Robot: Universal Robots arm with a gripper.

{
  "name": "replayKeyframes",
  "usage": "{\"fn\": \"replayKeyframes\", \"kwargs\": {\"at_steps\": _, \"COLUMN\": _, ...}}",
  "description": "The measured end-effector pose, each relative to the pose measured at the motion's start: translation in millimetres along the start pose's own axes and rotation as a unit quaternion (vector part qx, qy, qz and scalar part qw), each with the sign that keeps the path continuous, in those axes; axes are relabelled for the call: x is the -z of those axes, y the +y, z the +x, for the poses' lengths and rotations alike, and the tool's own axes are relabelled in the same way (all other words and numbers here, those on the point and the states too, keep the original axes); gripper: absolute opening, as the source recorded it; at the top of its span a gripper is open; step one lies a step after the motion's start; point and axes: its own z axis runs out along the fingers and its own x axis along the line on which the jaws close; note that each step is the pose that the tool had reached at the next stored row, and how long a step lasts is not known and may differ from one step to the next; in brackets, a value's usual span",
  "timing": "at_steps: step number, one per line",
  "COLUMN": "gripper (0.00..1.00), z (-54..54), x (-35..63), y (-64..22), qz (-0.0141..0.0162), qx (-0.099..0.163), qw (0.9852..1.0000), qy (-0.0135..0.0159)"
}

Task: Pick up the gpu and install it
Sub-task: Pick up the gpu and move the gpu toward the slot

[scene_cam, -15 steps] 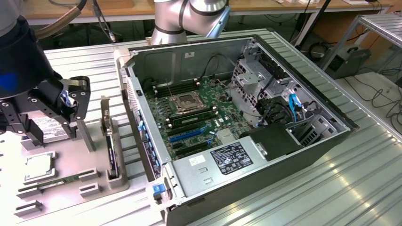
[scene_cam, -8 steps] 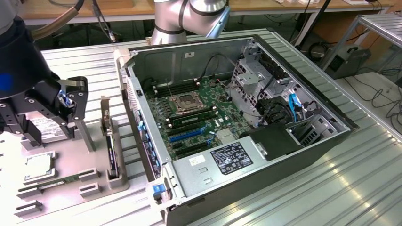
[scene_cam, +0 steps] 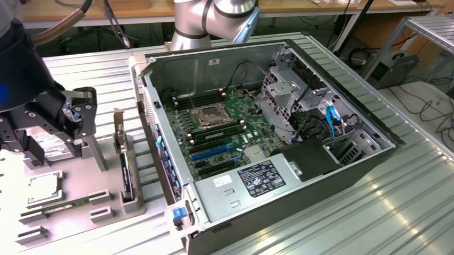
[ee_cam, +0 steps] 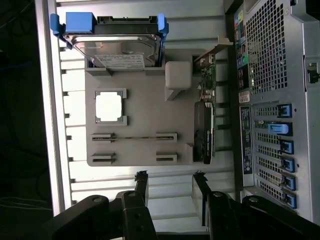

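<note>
Spread claw (ee_cam: pixel 170 176), clear of the standing gpu (ee_cam: pixel 204 136)

gpu (ee_cam: pixel 204 135) sat edge-on with its face hidden; end effector (ee_cam: pixel 170 176) body was cut off at frame edge.

No word or number is legible. The power supply (scene_cam: pixel 225 195) inside the computer case (scene_cam: pixel 369 159) carries a black label (scene_cam: pixel 262 178) with white print too small to make out. The hard drive (ee_cam: pixel 117 44) bears a white sticker (ee_cam: pixel 122 61), and its printed lines are just as unreadable.
</note>
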Motion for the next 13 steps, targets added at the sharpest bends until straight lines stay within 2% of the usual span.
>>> {"fn": "replayKeyframes", "kwargs": {"at_steps": 13, "gripper": 0.48, "z": 4.8, "x": -0.4, "y": -0.4, "qz": 0.0000, "qx": 0.000, "qw": 1.0000, "qy": 0.0000}}
